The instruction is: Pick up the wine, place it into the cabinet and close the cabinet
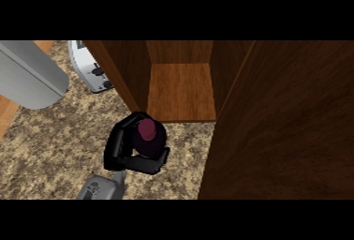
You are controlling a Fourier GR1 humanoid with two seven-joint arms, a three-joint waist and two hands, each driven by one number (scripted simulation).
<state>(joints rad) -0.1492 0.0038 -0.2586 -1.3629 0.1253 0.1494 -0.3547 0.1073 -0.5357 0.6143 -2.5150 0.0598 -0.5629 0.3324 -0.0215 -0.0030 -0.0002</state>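
The open dark brown wooden cabinet door (pixel 276 126) fills the right side of the view, from the top down to the lower edge. Behind it, the brown wooden cabinet (pixel 181 56) stands open, and its lighter wooden shelf floor (pixel 181 91) is bare and reaches down to the counter. The speckled beige stone counter (pixel 48 150) covers the left and the lower middle of the view. At the upper left a large grey rounded object stands on the counter at the corner. Just right of it, a silver metal toaster (pixel 93 70) with dark knobs stands against the left wall of the cabinet.

Only 1 hand is visible: the black hand (pixel 124 154), on a grey forearm which comes from the lower edge. Its fingers and thumb are curled around the dark wine bottle with the purple-red top (pixel 147 131). The bottle is just in front of the shelf's front edge, over the counter, not inside the cabinet.
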